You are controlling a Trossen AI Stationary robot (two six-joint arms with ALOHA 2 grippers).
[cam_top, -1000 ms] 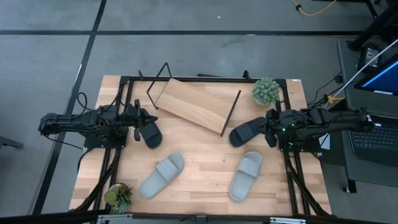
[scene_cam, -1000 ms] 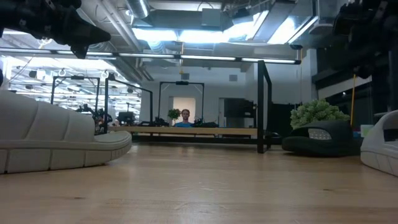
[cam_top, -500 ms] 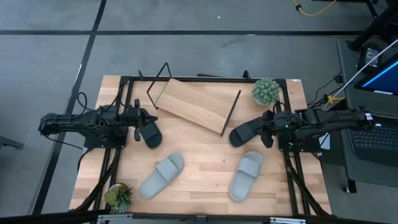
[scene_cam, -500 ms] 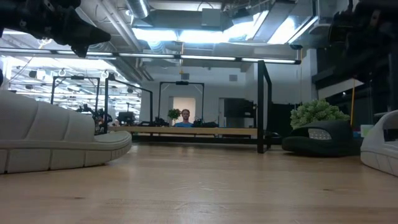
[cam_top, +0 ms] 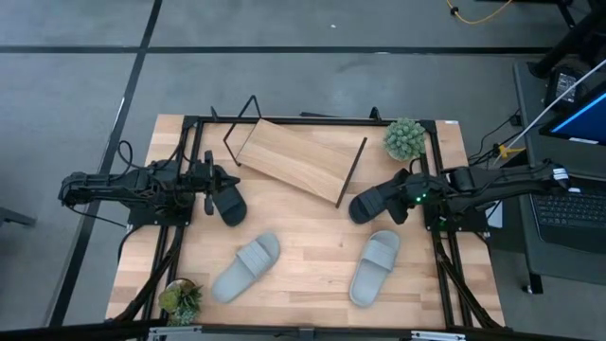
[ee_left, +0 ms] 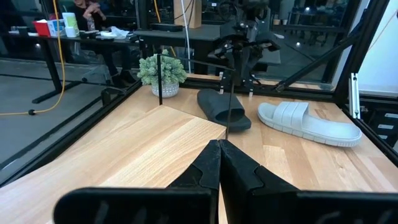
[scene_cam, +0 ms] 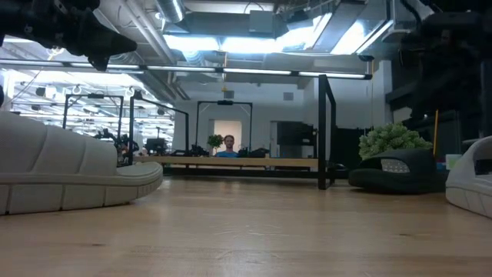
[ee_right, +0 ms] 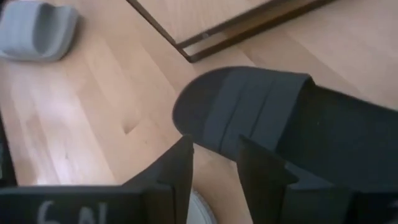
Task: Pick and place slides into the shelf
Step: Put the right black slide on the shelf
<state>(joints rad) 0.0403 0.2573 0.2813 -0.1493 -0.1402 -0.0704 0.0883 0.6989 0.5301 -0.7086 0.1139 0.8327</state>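
The shelf (cam_top: 301, 159), a light-wood board on black wire legs, stands slanted at the table's far middle. One black slide (cam_top: 377, 201) lies flat on its sole right of the shelf, and another black slide (cam_top: 228, 203) lies left of it. Two light grey slides (cam_top: 246, 267) (cam_top: 376, 267) lie nearer the front. My right gripper (ee_right: 214, 165) is open, its fingers well above the table over the right black slide's strap (ee_right: 261, 118). My left gripper (ee_left: 219, 152) is shut and empty, raised beside the left black slide.
A small potted plant (cam_top: 404, 138) stands at the far right corner and another plant (cam_top: 180, 299) at the near left corner. A black frame (cam_top: 312, 120) runs around the table. Bare wood lies between the two grey slides.
My right gripper has come down and opened over the heel end of the right black slide. The slides and the shelf have stayed where they were.
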